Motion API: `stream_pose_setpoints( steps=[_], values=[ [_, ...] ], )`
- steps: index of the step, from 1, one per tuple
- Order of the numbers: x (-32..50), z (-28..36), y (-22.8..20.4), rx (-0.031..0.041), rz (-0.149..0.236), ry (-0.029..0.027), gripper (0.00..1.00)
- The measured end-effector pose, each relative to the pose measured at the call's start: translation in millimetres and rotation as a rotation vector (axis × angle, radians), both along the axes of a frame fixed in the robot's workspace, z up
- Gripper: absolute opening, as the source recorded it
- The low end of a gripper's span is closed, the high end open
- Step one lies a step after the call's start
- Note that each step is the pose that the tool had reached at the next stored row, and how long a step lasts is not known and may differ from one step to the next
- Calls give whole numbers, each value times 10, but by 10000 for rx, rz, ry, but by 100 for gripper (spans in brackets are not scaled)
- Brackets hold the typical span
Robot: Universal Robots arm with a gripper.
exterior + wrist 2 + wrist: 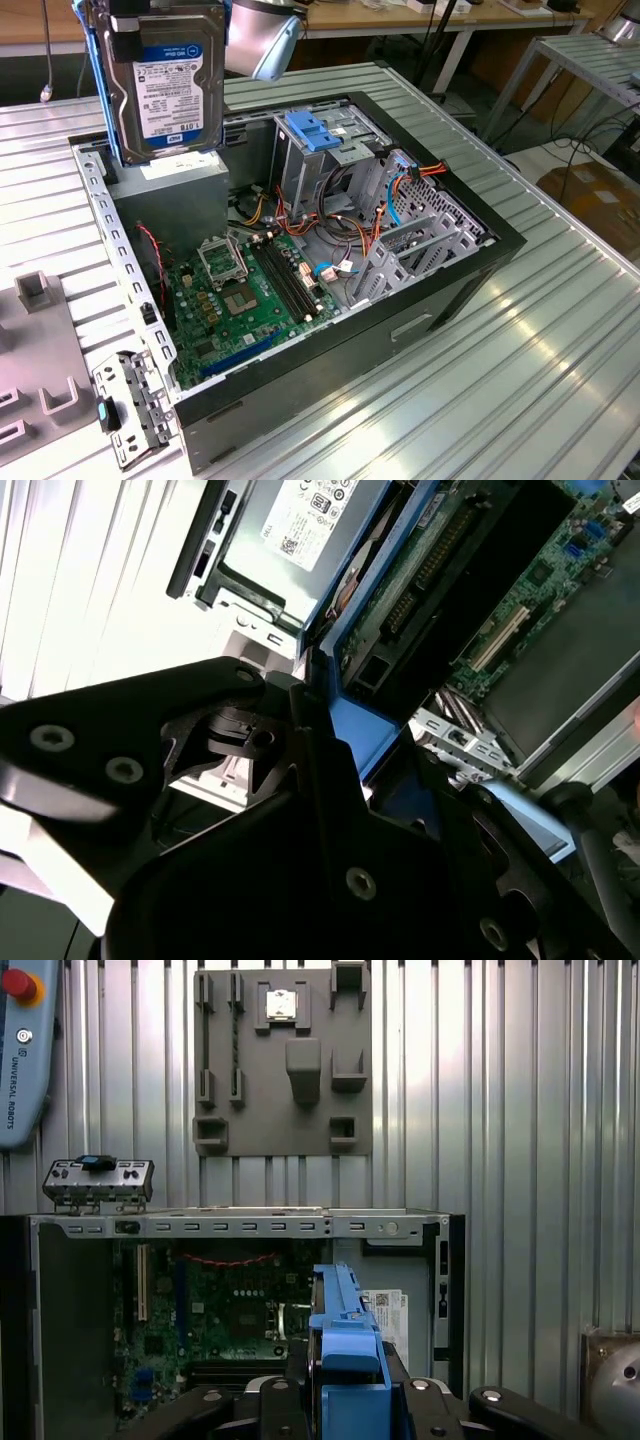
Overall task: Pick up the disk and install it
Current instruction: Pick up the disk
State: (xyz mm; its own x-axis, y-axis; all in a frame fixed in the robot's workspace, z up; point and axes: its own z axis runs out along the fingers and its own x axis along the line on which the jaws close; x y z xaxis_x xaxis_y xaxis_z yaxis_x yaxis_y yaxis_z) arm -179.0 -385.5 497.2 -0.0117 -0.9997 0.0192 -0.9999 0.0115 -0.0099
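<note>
The disk (170, 85), a silver-grey hard drive with a white and blue label and blue carrier rails, hangs upright in the air over the back left corner of the open computer case (500, 245) in the exterior view. My gripper (140, 30) is shut on its upper end. In the first wrist view, the drive's blue rail (345, 1345) stands edge-on between my black fingers (285, 1395), with the motherboard (220, 1310) beyond it. The second wrist view has the same blue rail (358, 730) running out from my black gripper body (300, 880).
A grey power-supply box (180, 185) sits in the case directly under the drive. A light-blue latch plate (310, 130) tops the metal drive cage (330, 165). Outside the case, a metal bracket (130, 405) and a grey fixture plate (280, 1060) lie on the ribbed table.
</note>
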Motion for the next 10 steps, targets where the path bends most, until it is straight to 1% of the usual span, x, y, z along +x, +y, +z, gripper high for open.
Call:
stream_pose_setpoints(
  steps=[6, 10],
  values=[
    [169, -1, -6, 0, 0, 0, 37],
    [307, -1, -6, 0, 0, 0, 37]
  ],
)
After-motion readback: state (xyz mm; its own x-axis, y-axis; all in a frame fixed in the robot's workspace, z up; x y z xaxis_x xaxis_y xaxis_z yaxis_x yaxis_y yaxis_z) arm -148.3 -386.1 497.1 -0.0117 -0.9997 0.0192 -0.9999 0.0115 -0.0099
